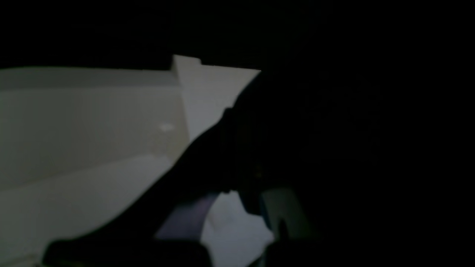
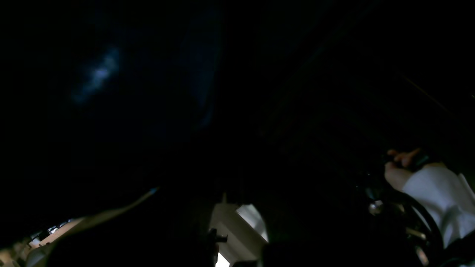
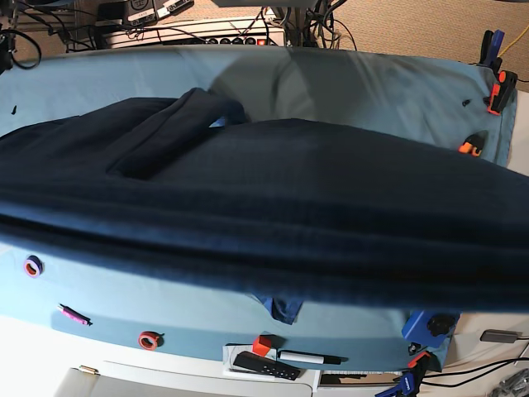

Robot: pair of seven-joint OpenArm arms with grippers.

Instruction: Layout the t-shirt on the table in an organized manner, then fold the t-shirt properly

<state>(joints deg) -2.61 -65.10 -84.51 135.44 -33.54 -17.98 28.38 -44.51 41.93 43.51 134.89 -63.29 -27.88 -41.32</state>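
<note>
One t-shirt stretched in the air above table, both end effectors unseen, seemingly closed.

The left wrist view is mostly dark. The right half and the top band show no readable detail. A dark mass covers the centre and right of the frame; its identity cannot be told. At left, pale flat surfaces meet at a vertical corner edge, grey-beige on the left face and lighter grey on the right. At lower centre, a pale bluish-white patch shows beside a dull purple area. The view is blurred.
</note>
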